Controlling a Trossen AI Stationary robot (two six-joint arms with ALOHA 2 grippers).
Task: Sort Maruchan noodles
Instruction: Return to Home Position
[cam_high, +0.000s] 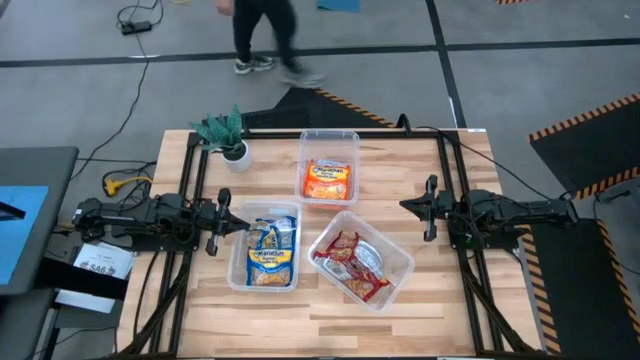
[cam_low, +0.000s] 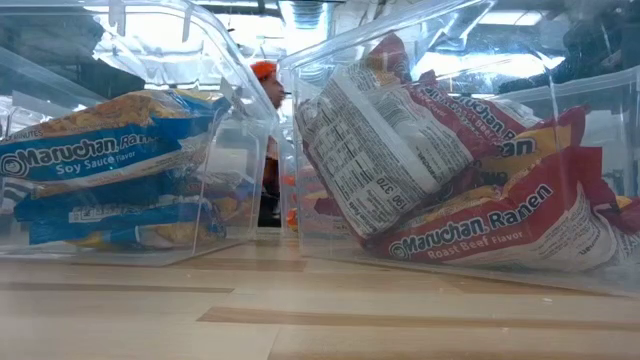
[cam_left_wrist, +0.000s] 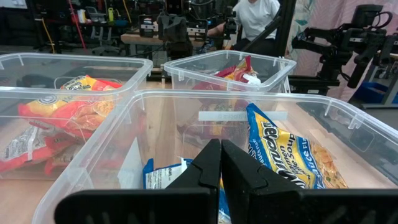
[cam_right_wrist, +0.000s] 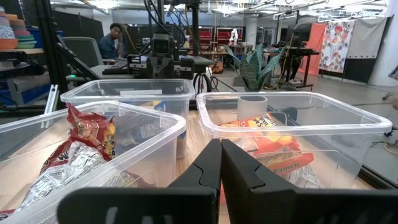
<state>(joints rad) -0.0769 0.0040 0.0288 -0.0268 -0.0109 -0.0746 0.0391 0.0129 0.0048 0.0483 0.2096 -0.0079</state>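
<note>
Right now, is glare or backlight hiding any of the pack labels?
High view: even light, only small glints on the red packs. Low view: bright ceiling light washes out the tops of the clear bins, yet the print on the blue packs and the red ones reads fine. Wrist views: reflections streak the bin walls, but the packs behind them show through.

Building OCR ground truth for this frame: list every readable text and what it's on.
"Maruchan Ra...", "Soy Sauce Flavor": blue packet, low view.
"Maruchan Ramen", "Roast Beef Flavor": red packet, low view.
"Ramen": orange packet, right wrist view.
Back-panel print on the upturned packet: too small to read reliably.
White label left of the table, high view: blurred.
</note>
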